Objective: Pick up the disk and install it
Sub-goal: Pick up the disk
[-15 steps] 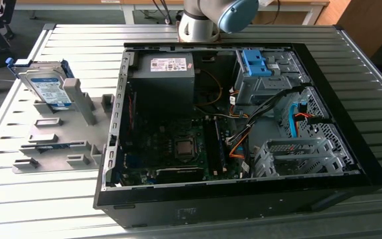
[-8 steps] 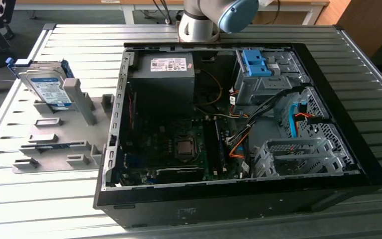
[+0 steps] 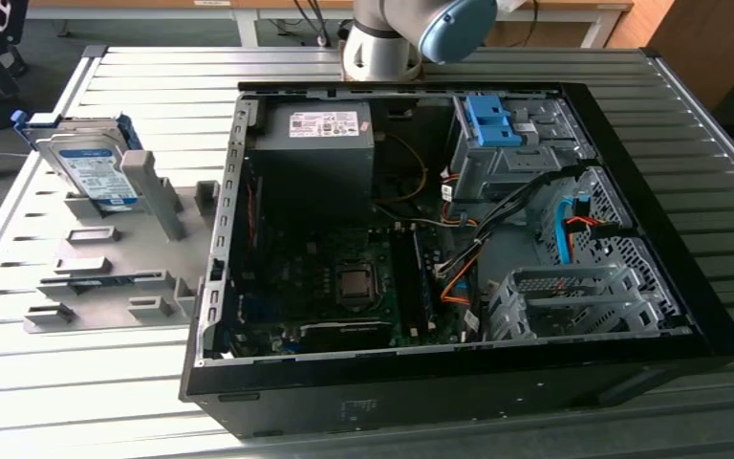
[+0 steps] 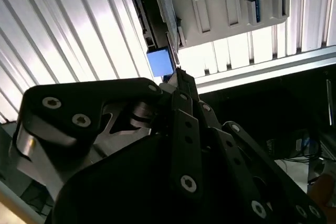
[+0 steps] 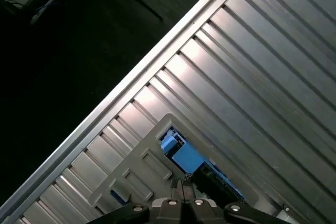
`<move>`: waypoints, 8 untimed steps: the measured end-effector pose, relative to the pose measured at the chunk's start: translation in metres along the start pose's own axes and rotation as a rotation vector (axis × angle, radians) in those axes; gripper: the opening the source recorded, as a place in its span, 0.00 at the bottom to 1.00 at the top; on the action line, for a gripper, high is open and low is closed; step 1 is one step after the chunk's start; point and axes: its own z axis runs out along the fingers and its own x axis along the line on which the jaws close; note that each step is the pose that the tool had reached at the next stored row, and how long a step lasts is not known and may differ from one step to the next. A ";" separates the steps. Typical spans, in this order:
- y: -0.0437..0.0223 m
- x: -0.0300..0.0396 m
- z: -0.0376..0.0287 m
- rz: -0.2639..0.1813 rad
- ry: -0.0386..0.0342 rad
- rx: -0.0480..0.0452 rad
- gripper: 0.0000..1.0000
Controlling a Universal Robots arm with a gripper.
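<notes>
Disk (image 3: 93,172) untouched. In the first wrist view our claw (image 5: 182,184) hangs well above it, tips pressed together on nothing. We find it standing on edge in a grey rack (image 3: 112,287), top free for a descending grab. Beyond, the open computer case (image 3: 469,392) lies flat on the worktop (image 3: 150,76), bays facing up for loading.
</notes>
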 end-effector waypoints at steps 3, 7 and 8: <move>0.0000 0.0000 0.0003 -0.049 0.0019 -0.0003 0.11; 0.0000 0.0000 0.0006 -0.110 0.0044 -0.0010 0.11; 0.0000 0.0000 0.0006 -0.121 0.0049 -0.0011 0.11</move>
